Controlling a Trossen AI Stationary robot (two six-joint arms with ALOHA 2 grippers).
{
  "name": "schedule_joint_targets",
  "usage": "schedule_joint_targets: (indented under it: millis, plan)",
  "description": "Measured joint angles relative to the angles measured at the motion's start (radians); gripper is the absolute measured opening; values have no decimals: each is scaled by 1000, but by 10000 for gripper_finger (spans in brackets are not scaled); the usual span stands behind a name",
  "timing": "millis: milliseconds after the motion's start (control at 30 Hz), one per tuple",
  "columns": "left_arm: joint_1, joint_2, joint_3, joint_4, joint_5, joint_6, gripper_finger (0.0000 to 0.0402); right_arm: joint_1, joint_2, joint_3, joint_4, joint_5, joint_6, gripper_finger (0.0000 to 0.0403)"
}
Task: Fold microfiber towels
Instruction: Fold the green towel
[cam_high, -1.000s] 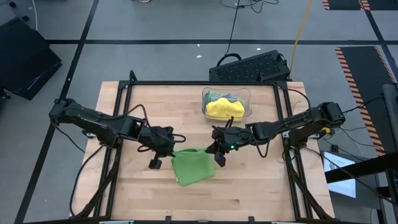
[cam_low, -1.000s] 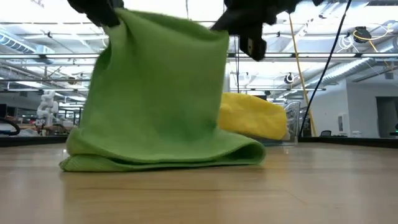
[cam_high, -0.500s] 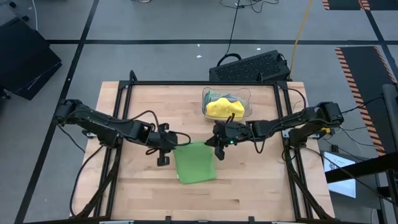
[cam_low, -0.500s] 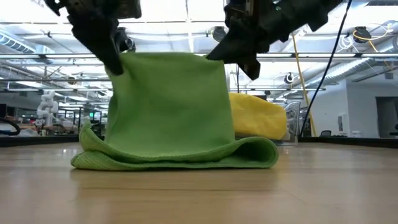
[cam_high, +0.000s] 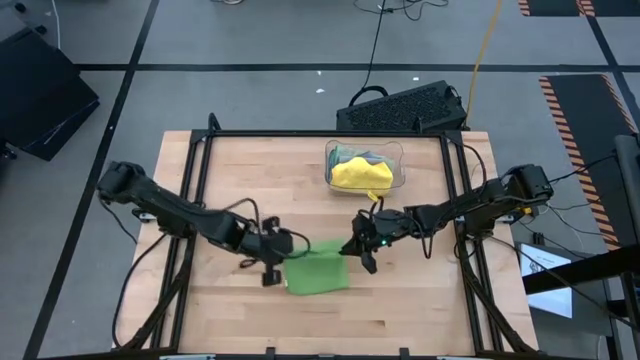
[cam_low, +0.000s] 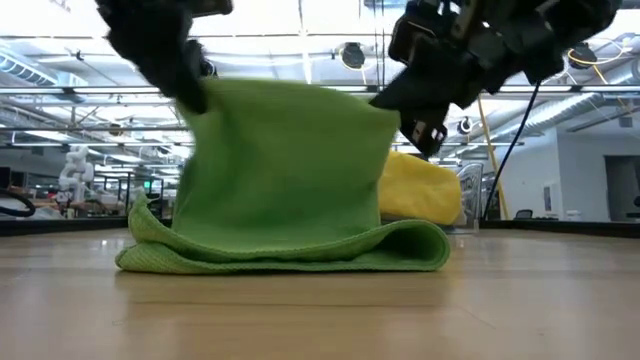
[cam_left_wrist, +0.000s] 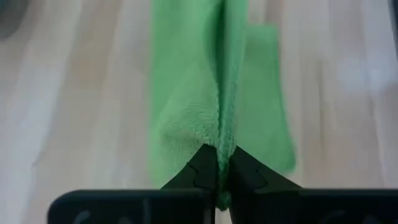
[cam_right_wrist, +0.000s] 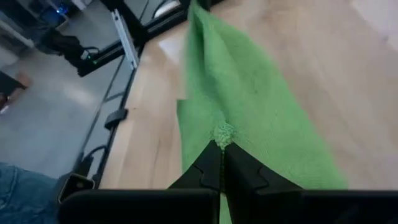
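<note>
- Wooden table (cam_high: 230, 310) with a clear plastic bin (cam_high: 398, 172) of towels at its back edge.
- Bright green towel (cam_high: 318, 272) at the table's middle front, lower part on the wood, top edge lifted.
- Left gripper (cam_high: 278, 257) pinches one upper corner.
- Right gripper (cam_high: 358, 250) pinches the other.

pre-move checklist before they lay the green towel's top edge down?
1. Left gripper pinching its corner of the bright green microfiber towel: ok, fingers shut on the cloth.
2. Right gripper pinching the other corner: ok.
3. Held edge level between the two grippers: ok in the low view.
4. Lower half of the towel lying on the wooden table: ok, curled fold at the front.
5. Clear plastic bin with the yellow towel apart from the green one: ok.
6. Edges aligned after the fold: cannot tell.
</note>
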Motion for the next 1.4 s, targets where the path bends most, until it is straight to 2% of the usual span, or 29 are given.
schedule_joint_targets:
  millis: [133, 233, 333, 467, 600, 900, 1133, 1233, 1400]
  plan:
    - [-11, 79, -5, 68, 7, -22, 11, 19, 38, -38, 97, -15, 14, 0]
    - [-22, 120, -1, 93, 19, -77, 5, 37, 72, -45, 119, -108, 14, 0]
    - [-35, 162, 3, 141, 39, -120, 15, 73, 92, -52, 104, -144, 15, 0]
    - [-57, 211, 5, 200, 65, -124, 15, 105, 134, -53, 140, -101, 13, 0]
    - [-68, 262, 4, 216, 84, -138, 5, 114, 211, -49, 224, -101, 21, 0]
    - [-81, 266, 5, 172, 89, -146, 24, 154, 305, -29, 288, -100, 70, 9]
    - [-87, 258, 2, 158, 149, -142, 34, 171, 308, -27, 276, -105, 112, 53]
    - [-92, 258, 2, 157, 165, -140, 61, 171, 286, -28, 270, -106, 127, 88]
    - [-92, 243, 2, 154, 184, -139, 130, 171, 225, -27, 230, -133, 128, 146]
